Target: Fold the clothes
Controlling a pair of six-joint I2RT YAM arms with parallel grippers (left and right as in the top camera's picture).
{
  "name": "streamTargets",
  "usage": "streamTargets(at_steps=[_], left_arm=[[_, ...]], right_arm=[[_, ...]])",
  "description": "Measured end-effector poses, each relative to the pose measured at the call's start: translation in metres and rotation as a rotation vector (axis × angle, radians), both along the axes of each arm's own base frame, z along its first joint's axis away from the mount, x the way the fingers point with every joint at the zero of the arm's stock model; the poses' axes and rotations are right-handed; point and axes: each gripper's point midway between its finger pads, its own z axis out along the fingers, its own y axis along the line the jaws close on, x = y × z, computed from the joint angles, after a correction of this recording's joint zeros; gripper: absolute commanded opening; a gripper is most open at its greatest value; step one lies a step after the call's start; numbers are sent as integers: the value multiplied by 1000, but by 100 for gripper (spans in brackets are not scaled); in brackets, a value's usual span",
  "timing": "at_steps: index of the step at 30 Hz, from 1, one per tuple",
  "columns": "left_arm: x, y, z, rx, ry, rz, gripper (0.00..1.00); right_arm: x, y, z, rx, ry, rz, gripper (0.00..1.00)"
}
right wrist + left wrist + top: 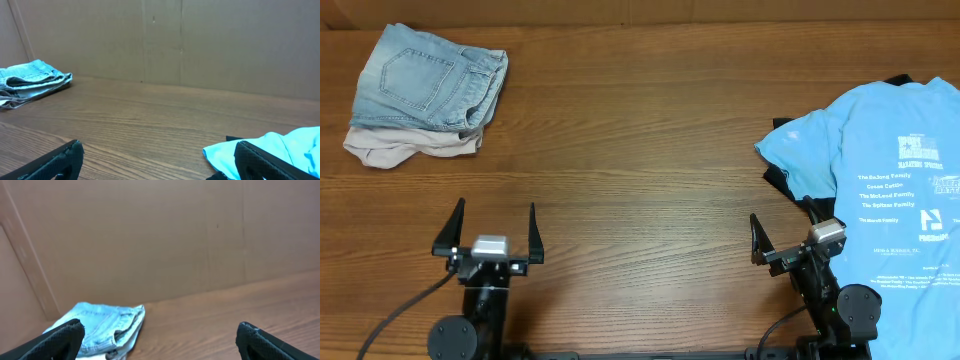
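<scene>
Folded light-wash denim jeans (pixel 428 88) lie at the far left on top of folded beige trousers (pixel 390 150). They also show in the left wrist view (pixel 107 327) and the right wrist view (pixel 30 80). A sky-blue T-shirt with white print (pixel 880 170) lies spread at the right over a black garment (pixel 782 182); its edge shows in the right wrist view (pixel 260 150). My left gripper (pixel 490 235) is open and empty near the front edge. My right gripper (pixel 788 238) is open and empty, its right finger over the T-shirt's edge.
A brown wooden table (pixel 640 190) carries everything. A brown cardboard wall (pixel 150 235) stands along the back and left side.
</scene>
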Motion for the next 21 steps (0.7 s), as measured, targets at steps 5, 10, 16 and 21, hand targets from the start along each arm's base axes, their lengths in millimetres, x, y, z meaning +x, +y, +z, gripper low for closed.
streamTargets(at_steps=[5, 10, 16, 21], left_arm=[[4, 2, -9, -1, -1, 13, 100], [15, 5, -42, -3, 15, 31, 100], [20, 7, -98, -1, 179, 39, 100], [20, 7, -105, -1, 209, 41, 100]], right_arm=[[0, 0, 0, 1, 0, 0, 100], [0, 0, 0, 0, 0, 0, 100], [0, 0, 0, 0, 0, 0, 100], [0, 0, 0, 0, -1, 0, 100]])
